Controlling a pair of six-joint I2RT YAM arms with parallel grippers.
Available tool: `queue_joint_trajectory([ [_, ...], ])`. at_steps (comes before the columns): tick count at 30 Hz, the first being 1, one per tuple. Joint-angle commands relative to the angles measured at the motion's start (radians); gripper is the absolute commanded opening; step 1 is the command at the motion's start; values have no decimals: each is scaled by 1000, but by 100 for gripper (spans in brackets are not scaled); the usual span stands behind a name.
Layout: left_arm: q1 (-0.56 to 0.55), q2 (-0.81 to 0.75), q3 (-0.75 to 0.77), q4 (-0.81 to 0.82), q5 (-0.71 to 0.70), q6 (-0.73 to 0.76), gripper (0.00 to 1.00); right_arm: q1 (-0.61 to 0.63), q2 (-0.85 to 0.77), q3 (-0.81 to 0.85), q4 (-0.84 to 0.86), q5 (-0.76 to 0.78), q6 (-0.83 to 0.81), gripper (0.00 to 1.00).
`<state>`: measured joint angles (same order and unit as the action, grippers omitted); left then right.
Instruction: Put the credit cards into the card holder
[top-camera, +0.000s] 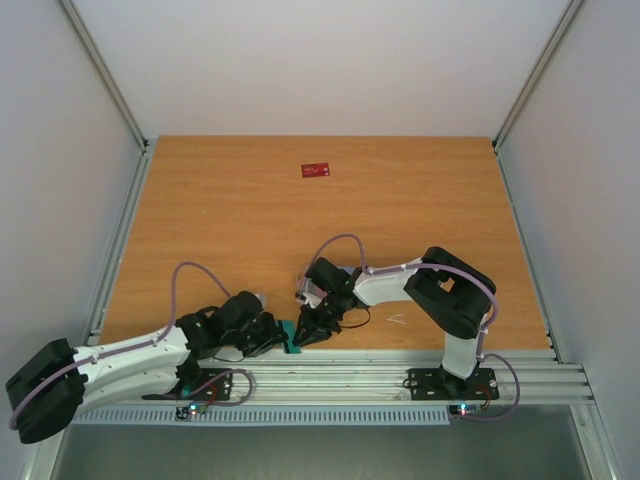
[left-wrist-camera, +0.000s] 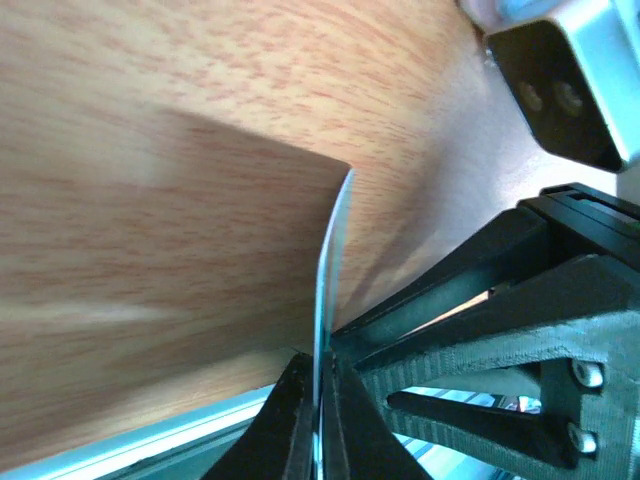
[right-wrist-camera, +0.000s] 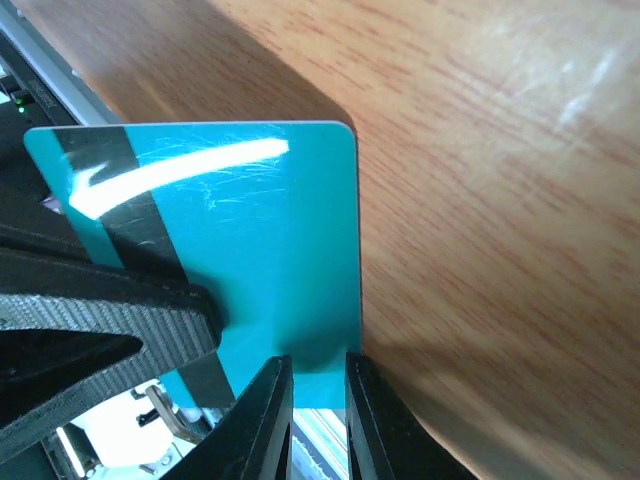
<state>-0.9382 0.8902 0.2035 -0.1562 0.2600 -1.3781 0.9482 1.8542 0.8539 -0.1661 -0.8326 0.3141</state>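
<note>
My left gripper (top-camera: 276, 338) is shut on the teal-green credit card (top-camera: 290, 335) and holds it on edge just above the table's near edge. In the left wrist view the card (left-wrist-camera: 331, 250) shows edge-on between the pinched fingertips (left-wrist-camera: 300, 400). My right gripper (top-camera: 313, 328) is right beside the card, jaws slightly apart with nothing between them. In the right wrist view (right-wrist-camera: 318, 368) the card's face (right-wrist-camera: 260, 230) with its dark stripe lies just past the tips. One red credit card (top-camera: 316, 169) lies flat at the far middle. The card holder is partly in view beneath my right gripper, and the other red card is out of view.
A tiny white scrap (top-camera: 397, 319) lies on the wooden table (top-camera: 250, 220) near the right arm. The metal rail (top-camera: 380, 375) runs along the near edge below both grippers. White walls enclose the table on three sides.
</note>
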Motion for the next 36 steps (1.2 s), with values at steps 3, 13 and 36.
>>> queue_joint_trajectory([
  [3,1,-54,16,-37,-56,10,0,11,-7,13,-81,68,-12,18],
  [13,4,-161,278,-290,-102,293,0,-112,-301,73,-323,172,-69,19],
  [36,308,702,749,-24,451,761,0,-502,-468,22,-445,245,-116,25],
])
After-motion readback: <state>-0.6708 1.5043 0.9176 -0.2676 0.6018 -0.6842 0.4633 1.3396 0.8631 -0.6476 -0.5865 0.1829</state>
